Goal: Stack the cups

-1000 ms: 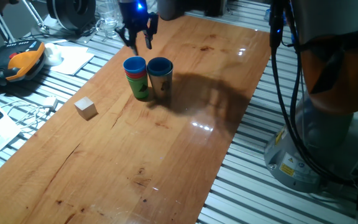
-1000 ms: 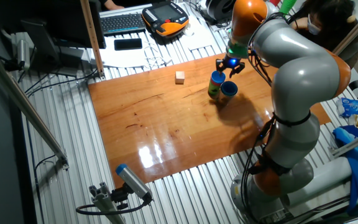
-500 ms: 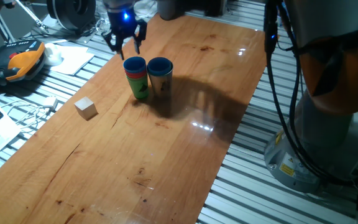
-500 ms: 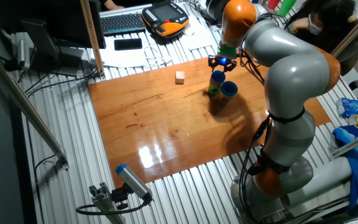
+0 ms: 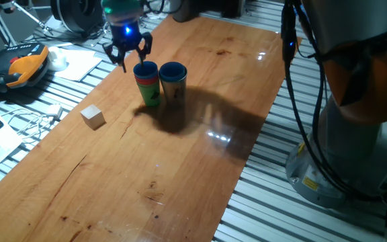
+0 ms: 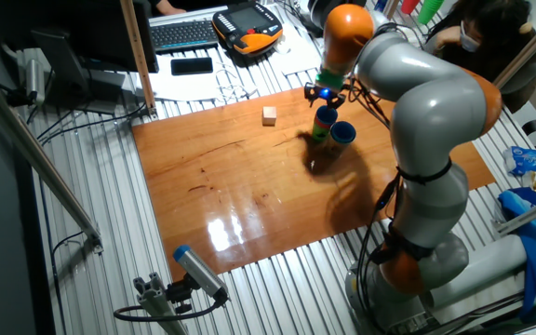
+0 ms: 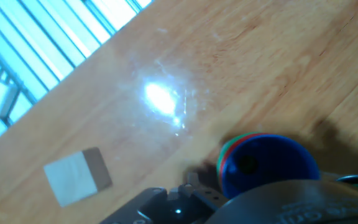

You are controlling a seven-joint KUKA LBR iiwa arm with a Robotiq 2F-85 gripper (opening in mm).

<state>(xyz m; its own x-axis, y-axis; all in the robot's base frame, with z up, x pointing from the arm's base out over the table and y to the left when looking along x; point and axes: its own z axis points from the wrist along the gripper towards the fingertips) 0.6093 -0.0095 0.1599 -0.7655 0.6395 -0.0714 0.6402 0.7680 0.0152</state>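
Observation:
A stack of nested cups (image 5: 148, 84) stands on the wooden table, blue on top over red and green. It also shows in the other fixed view (image 6: 321, 126) and, from above, in the hand view (image 7: 266, 165). A single cup (image 5: 173, 81) with a blue rim and a darker, shiny body stands touching its right side (image 6: 342, 134). My gripper (image 5: 127, 58) hovers just behind and to the left of the stack's rim (image 6: 321, 95), fingers spread and open with nothing between them. The fingertips show in the hand view.
A pale wooden cube (image 5: 93, 116) lies left of the cups (image 6: 269, 114) (image 7: 78, 176). An orange teach pendant (image 5: 25, 66), papers and cables sit off the table's left edge. The arm's base (image 5: 355, 134) stands at the right.
My gripper has swung left and slightly down, from behind the two cups to the stack's left rear. The cups and the cube have not moved.

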